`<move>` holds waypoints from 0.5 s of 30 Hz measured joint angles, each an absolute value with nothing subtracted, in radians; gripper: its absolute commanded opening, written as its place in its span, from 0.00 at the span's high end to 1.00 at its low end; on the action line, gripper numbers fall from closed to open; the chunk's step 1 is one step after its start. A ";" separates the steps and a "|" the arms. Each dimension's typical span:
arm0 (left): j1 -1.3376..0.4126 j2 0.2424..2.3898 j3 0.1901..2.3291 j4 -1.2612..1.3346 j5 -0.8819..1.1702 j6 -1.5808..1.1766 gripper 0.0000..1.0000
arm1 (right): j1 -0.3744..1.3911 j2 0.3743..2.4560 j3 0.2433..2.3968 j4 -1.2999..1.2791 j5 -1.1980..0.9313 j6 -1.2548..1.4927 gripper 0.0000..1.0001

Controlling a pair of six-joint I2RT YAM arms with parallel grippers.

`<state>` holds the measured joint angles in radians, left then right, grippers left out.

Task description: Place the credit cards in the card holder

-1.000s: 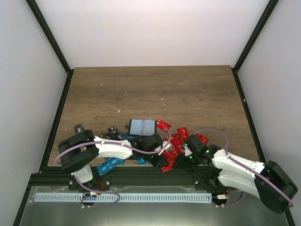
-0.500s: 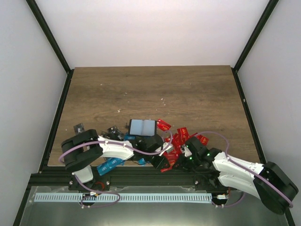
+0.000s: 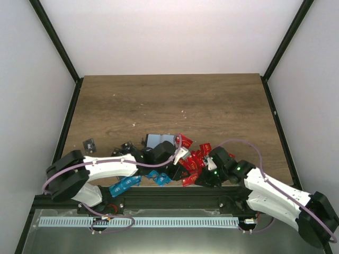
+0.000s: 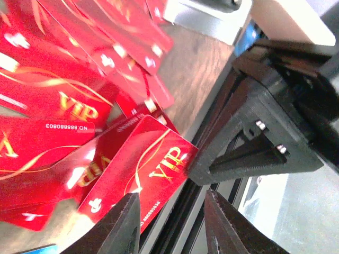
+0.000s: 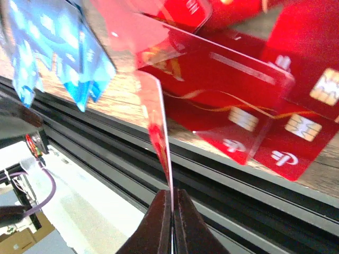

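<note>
**Operator:** Locate the task items.

**Arm:** The card holder [image 3: 159, 139] lies open on the desk [image 3: 212, 100], pale inside up, with my left arm partly over it. The credit cards [image 3: 198, 159] are mostly a red heap just right of it. Blue cards [image 3: 125, 184] lie near the front edge and dark cards [image 3: 89, 143] lie to the left.

**Operator:** Report pincer state.

**Arm:** My right pincer [image 5: 171, 206] is clamped together on the edge of one red card [image 5: 158, 121]. It is held edge-on above the heap, near the front rail [image 5: 254, 185]. My left pincer [image 4: 172, 222] has its jaws apart with nothing between them, low over other red cards.

**Operator:** Procedure for this step?

**Arm:** I judge the step to be carrying the red card to the card holder.
1. Lift it clear of the heap before moving sideways.
2. Keep the clamp firm, since a thin glossy card will probably pivot in an edge grip.
3. Align the card's long edge with the pocket and enter at a shallow angle.
4. Steady the card holder with the left pincer, as it looks light enough to slide.

**Operator:** Obstructions?

**Arm:** My left arm lies across the route from heap to card holder, so the arms could collide. Loose red cards sit just beside the card holder and could be dragged along.
</note>
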<state>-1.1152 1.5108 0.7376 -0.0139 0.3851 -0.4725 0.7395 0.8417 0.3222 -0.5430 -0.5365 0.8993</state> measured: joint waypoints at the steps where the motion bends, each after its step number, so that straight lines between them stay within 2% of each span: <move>1: -1.102 1.483 0.738 -0.020 0.380 -0.472 0.64 | 0.739 0.841 0.344 -0.560 -0.529 0.892 0.99; 9: -1.005 1.341 0.737 -0.086 0.340 -0.471 0.63 | 0.739 0.894 0.523 -0.679 -0.429 0.822 0.99; 15: -0.927 1.206 0.718 -0.124 0.353 -0.424 0.55 | 0.736 0.886 0.628 -0.627 -0.408 0.712 0.99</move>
<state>-0.9268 1.2057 0.7181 -0.1242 0.3531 -0.4236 0.7361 0.8864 0.6285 -0.6273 -0.4080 0.7116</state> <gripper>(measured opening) 0.409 0.019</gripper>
